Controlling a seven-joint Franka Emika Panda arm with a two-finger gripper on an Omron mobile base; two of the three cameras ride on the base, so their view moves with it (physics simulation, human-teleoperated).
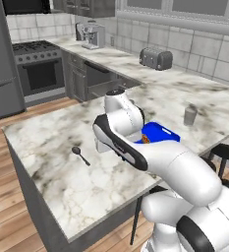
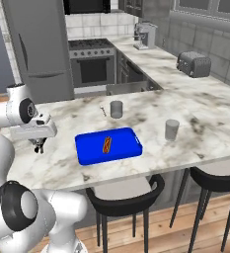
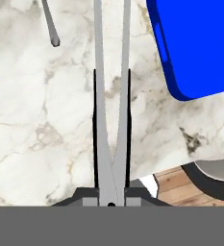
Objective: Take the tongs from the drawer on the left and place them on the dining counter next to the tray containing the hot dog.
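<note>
From the left base view my arm hides much of the blue tray (image 1: 157, 132) on the table (image 1: 52, 142). In the right base view my hand (image 2: 39, 145) hangs left of that tray. The hand view shows me clamped on the tongs (image 3: 112, 96), their long axis running alongside the tray's edge, just beside it.

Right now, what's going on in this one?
The white arm's gripper is shut on the long silver-grey tongs, holding them over the white marble dining counter beside the bright blue tray with the small hot dog. The tongs look not yet set down. A small dark spoon lies on the counter nearby.
</note>
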